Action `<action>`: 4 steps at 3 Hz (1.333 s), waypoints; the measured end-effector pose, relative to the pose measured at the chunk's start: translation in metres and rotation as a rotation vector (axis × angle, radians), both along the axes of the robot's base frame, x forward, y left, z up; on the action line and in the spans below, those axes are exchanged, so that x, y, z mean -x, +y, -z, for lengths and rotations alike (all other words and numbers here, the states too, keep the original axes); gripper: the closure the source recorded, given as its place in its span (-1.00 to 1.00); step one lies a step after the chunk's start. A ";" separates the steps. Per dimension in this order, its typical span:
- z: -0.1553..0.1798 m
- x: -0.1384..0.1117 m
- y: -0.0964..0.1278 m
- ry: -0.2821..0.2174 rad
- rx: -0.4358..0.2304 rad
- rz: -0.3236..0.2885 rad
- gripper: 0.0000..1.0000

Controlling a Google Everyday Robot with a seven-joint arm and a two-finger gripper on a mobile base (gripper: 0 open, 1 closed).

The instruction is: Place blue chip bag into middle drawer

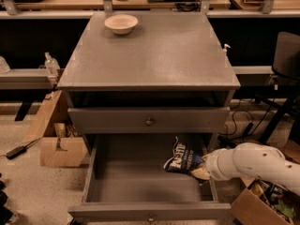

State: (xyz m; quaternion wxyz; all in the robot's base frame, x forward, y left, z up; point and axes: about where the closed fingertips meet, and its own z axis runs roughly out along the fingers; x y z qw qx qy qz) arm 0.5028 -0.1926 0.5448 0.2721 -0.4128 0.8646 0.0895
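Note:
The blue chip bag (180, 159), dark navy foil with white lettering, sits tilted inside the open middle drawer (136, 186), near its right wall. My gripper (199, 171) reaches in from the right on a white arm (248, 165) and is shut on the bag's right edge, low inside the drawer box. The fingertips are partly hidden behind the bag. The matching grey drawer front (149, 121) above is closed.
A cream bowl (121, 23) stands at the back left of the cabinet top (154, 55). A cardboard box (58, 146) sits on the floor to the left, another box (262, 205) to the right. A black chair (287, 60) stands at the far right.

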 end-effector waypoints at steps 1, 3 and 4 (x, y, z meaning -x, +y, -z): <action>0.047 -0.011 0.015 0.023 -0.040 -0.005 0.95; 0.045 -0.010 0.016 0.023 -0.038 -0.009 0.03; 0.046 -0.010 0.017 0.025 -0.038 -0.011 -0.44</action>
